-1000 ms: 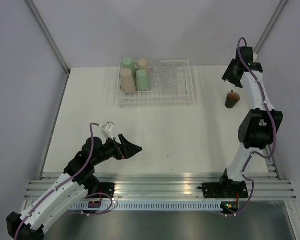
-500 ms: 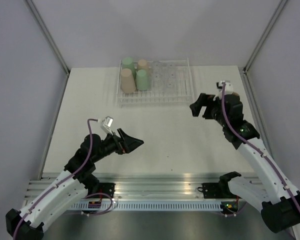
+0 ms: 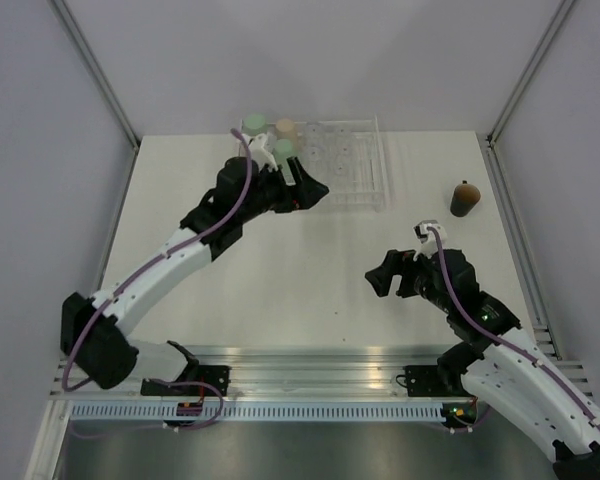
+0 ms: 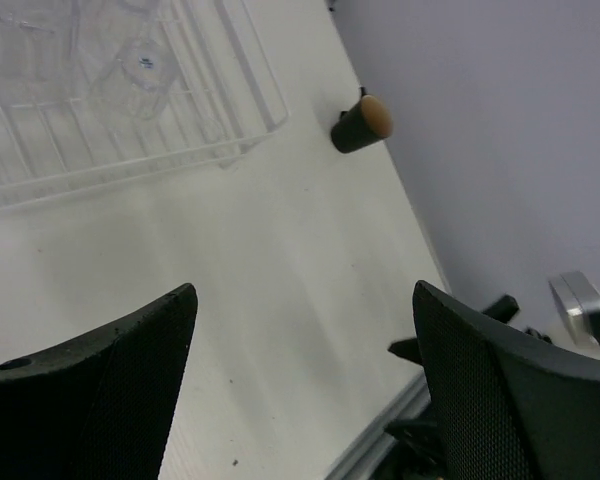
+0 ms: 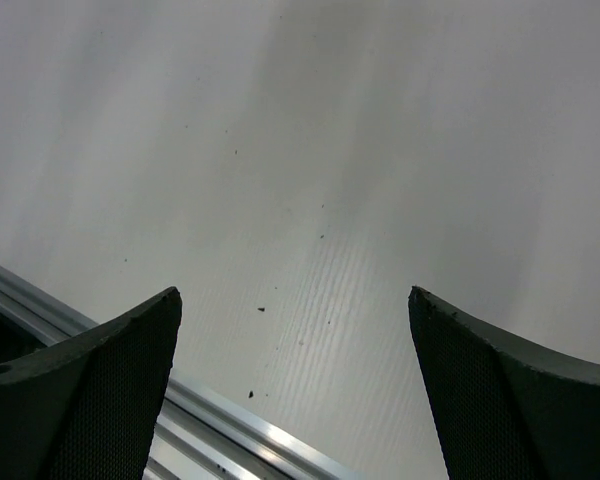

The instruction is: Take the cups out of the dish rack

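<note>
**Bench**. It carries everything. Under the right claw I see only bare surface.

**Rack**. It lies directly below and ahead of the left claw, and well away from the right claw, on its far side.

**Claws.** The left claw hangs over the rack's near edge with its jaws spread wide and nothing between them. The right claw is well above the bench, also spread wide and empty.

**Step in hand.** I judge this to be the reach for the next cup, with unloading barely begun. Only the brown cup stands out on the bench, far off to the left claw's right.

**Tumblers.** A green one sits close by the left claw's wrist. A beige one and a second green one stand behind it.

**Clear cups**. They sit in the rack just ahead of the left claw.

**Next move.** In my judgement I must pick one cup, centre the open jaws around its wall and come down without catching the wires.

**Hard to make out.**
- The left arm covers the rack's left part, so I cannot count the tumblers.
- The clear cups blur into the white wire, so their number and rims are uncertain.
- The left wrist view cuts off most of the rack and shows no tumbler.
</note>
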Controlling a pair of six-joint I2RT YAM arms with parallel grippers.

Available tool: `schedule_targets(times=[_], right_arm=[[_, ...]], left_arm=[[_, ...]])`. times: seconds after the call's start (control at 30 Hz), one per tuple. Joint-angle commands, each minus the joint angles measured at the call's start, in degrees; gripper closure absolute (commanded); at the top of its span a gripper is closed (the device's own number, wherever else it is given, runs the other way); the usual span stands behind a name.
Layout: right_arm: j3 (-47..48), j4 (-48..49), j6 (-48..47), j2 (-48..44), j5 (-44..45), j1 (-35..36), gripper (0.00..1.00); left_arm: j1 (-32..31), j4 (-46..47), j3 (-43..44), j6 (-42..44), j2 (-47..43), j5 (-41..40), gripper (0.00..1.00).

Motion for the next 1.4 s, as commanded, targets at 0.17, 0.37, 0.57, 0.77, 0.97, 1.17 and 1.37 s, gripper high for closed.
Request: schedule_targets(times=[0.17,0.37,0.57,0.77,0.97,1.17,1.37], right_arm=[[-1.93,-3.79,5.89,-5.14,-1.32,0.90,0.02],[0.44,-6.43,5.09,-5.58,-0.26,0.90,0.02],[0.44,-6.96,5.27,-5.49,0.00,0.90,0.02],[0.36,-7.14,5.36,-5.67,0.26,0.99,0.02],[0.36,-7.23,5.44,-6.02,0.53,0.90,0.02],[0.27,-7.14,5.53,-6.63,0.53,0.99,0.02],[0.18,-7.14,5.53,-6.37,0.35,0.99,0.02]], left_arm=[[-0.05,-12.66,26.00,10.79,28.85,-10.73,0.10],[-0.40,-15.31,41.02,10.88,42.16,-12.05,0.07],[-0.57,-15.39,49.20,10.97,51.65,-14.33,0.05],[-0.84,-15.39,55.36,11.15,58.51,-17.76,0.05],[-1.01,-13.55,58.09,9.65,63.43,-18.55,0.04],[-1.72,-10.83,58.36,9.12,65.28,-20.40,0.05],[-1.89,-5.29,56.26,9.47,65.11,-20.05,0.12]])
